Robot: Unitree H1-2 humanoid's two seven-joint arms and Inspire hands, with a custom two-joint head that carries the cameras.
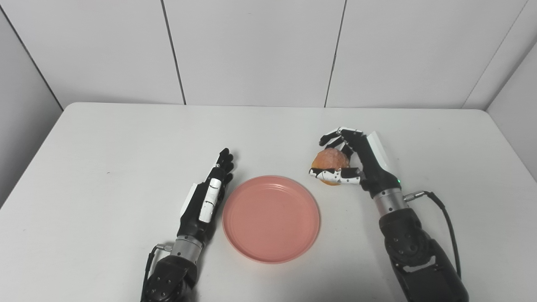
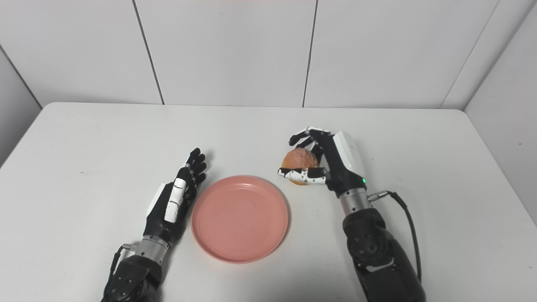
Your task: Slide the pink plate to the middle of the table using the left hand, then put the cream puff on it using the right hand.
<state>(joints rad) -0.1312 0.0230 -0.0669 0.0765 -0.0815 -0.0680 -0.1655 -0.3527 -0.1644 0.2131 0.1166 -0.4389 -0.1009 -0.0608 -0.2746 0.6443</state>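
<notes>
Two arms rise from the bottom edge, one at lower left of centre, one at lower right. One plate [image 1: 271, 219], pink and round, lies flat on the white table [image 1: 105, 176] in the lower middle of the frame, nothing on it.

Just left of the plate is the left hand [image 1: 206, 197], standing on edge, fingers straight and together, pointing up the frame. It is released and holds nothing. Its inner side runs along the plate's left rim, very close; whether they actually touch I cannot tell.

Moving further back, right of centre, here is the right hand [image 1: 356, 161], and it is grasping the puff [image 1: 330, 161]. One puff only, golden-brown and round, up and to the right of the plate, near its rim but clear of it. The thumb [image 1: 335, 175] crosses under the puff's near side and the fingers [image 1: 335, 136] curl over its far side, so the puff is pinched between them. Whether the puff still sits on the table or is lifted just off it is hard to say from here.

A black cable [image 1: 444, 218] loops out from the right wrist toward the lower right.

Beyond the hands the far half of the table stretches bare to its rounded back corners, and behind it stands a white panelled wall [image 1: 251, 50] filling the top of the frame.
</notes>
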